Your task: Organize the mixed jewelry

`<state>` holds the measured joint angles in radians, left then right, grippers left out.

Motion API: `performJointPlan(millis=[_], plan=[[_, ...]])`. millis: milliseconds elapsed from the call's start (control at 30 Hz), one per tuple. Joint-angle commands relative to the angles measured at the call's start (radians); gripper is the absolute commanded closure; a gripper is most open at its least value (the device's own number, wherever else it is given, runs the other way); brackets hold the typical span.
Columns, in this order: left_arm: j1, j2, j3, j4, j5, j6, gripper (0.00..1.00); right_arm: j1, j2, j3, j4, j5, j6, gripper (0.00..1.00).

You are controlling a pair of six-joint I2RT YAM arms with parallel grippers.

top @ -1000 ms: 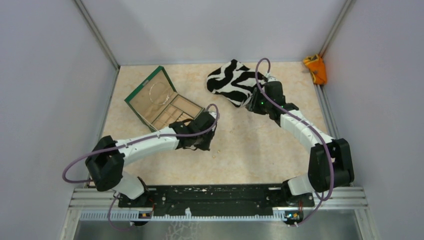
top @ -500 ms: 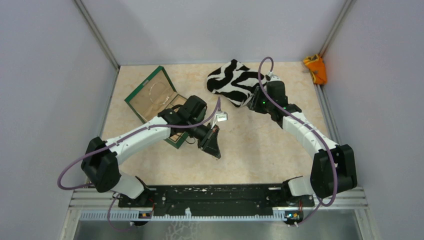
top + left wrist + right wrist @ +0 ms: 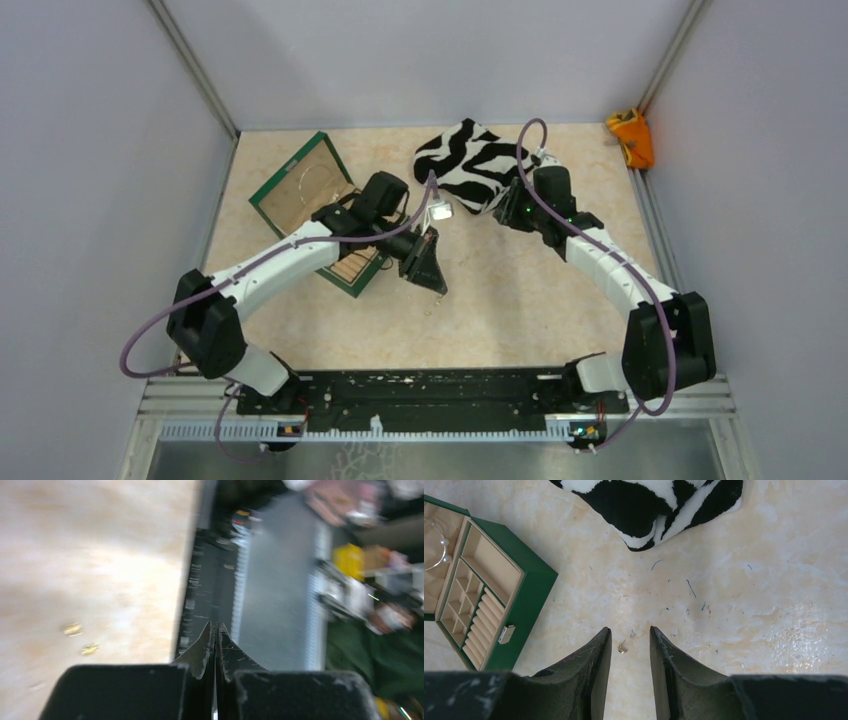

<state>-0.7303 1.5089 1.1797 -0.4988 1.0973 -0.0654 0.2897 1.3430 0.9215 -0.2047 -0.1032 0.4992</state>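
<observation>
Your right gripper (image 3: 629,632) hangs spread over a gold speck (image 3: 622,649), at four o'clock from the green box (image 3: 534,580), likely lined up to pinch it. Your left gripper (image 3: 216,628) is pressed closed, with nothing visible between the tips. The hoop (image 3: 314,182) lies inside the box.

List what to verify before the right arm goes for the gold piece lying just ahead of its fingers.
1. Right gripper open: ok.
2. Gold speck lying on the table, in line with the gap between that gripper's fingers: ok.
3. Zebra cloth apart from the speck: ok.
4. Green box open, compartments exposed: ok.
5. Left gripper shut; whether it holds anything: cannot tell.
6. The two grippers apart in the top view: ok.
</observation>
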Motion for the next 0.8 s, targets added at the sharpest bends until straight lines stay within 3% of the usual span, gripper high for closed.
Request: performJointPlan(millis=[0, 200, 367, 467, 767], plan=[[0.003, 0.063, 0.171, -0.119, -0.625, -0.005, 1.0, 0.002, -0.04, 0.0, 0.054, -0.008, 0.006, 0.66], [0.05, 0.076, 0.271, -0.143, -1.05, -0.078, 1.0, 0.002, -0.019, 0.015, 0.055, -0.018, 0.01, 0.67], [0.205, 0.07, 0.255, -0.142, -1.154, -0.153, 1.0, 0.002, -0.022, 0.012, 0.044, -0.005, 0.006, 0.67], [0.238, 0.055, 0.199, -0.109, -1.351, -0.135, 1.0, 0.002, -0.025, 0.001, 0.046, 0.011, 0.005, 0.67], [0.351, 0.083, 0.122, -0.07, -1.409, -0.129, 1.0, 0.002, -0.017, -0.004, 0.039, 0.016, -0.009, 0.67]])
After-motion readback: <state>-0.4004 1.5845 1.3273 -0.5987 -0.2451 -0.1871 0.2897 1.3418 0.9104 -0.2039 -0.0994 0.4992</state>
